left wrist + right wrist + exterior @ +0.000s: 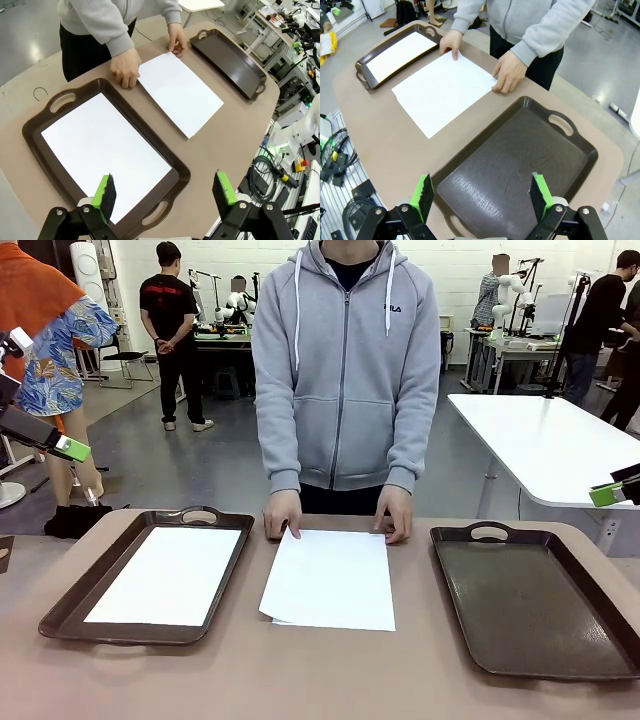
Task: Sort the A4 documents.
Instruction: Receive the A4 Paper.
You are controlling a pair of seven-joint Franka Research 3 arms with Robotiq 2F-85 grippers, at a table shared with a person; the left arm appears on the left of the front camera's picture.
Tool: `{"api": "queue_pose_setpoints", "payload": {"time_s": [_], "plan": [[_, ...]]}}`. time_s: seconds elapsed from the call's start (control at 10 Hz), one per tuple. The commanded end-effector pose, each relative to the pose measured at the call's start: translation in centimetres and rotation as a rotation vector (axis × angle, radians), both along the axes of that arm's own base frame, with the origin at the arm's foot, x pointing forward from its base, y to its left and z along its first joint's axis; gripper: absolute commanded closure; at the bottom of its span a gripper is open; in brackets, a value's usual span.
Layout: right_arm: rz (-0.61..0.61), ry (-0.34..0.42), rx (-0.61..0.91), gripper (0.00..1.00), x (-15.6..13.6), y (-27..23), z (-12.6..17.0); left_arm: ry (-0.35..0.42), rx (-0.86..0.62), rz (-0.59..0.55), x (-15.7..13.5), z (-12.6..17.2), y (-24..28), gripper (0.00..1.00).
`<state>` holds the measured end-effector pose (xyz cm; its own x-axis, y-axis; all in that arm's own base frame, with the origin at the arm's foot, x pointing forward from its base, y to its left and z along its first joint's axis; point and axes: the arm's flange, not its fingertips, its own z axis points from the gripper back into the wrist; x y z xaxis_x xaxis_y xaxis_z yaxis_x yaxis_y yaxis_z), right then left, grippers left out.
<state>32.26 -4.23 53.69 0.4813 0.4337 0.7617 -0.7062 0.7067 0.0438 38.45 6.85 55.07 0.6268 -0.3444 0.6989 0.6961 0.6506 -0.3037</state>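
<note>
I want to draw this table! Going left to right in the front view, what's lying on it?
Left brown tray holding a white sheet → loose white sheets in the middle → right brown tray.

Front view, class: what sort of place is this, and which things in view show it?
Probably a robotics lab or workshop: equipment-laden workbenches stand behind the person, bundled cables lie beside the table, and a red button sits among them.

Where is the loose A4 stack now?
Front view: the A4 stack lies mid-table between the left tray and the right tray, the person's hands on its far edge.
</note>
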Motion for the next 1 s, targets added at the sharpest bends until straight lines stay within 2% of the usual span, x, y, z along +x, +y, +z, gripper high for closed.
{"api": "queue_pose_setpoints", "payload": {"time_s": [0.0,0.9], "plan": [[0.015,0.0,0.017,0.0,0.15,-0.01,-0.21,-0.001,0.005,-0.012,-0.04,-0.08,0.13,0.0],[0.015,0.0,0.017,0.0,0.15,-0.01,-0.21,-0.001,0.005,-0.012,-0.04,-0.08,0.13,0.0]]}}
